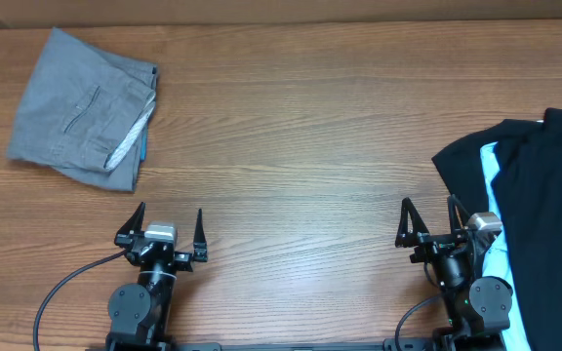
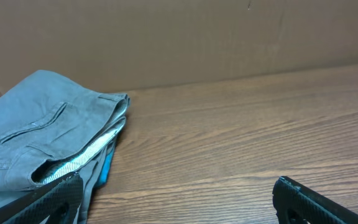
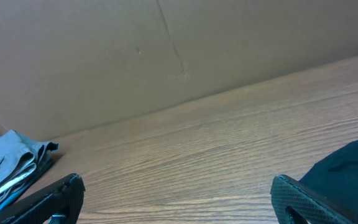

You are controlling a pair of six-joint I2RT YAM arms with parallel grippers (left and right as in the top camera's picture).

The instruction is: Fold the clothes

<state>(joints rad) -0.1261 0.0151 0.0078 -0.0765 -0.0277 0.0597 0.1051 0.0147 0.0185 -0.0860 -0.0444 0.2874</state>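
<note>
Shows grey trousers (image 1: 84,109) folded far left on the desk (image 1: 301,146), black shirt (image 1: 544,195) heaped over light blue tee (image 1: 491,171) at the right edge, left pincer (image 1: 171,210) and right pincer (image 1: 427,202) wide open and empty at the near edge; risks pinching shirt and tee together.

- A robot lab or test station: two robot arms (image 1: 142,304) sit fixed at the near edge of a wood-grain bench (image 1: 310,146), ending in the left claw (image 1: 171,210) and the right claw (image 1: 427,202).
- A black cable (image 1: 86,265) loops from the left arm's base.
- A plain brown cardboard wall (image 2: 197,37) closes the far side.
- Grey trousers (image 1: 81,107) and a black shirt (image 1: 554,195) lie straight on the wood.
</note>
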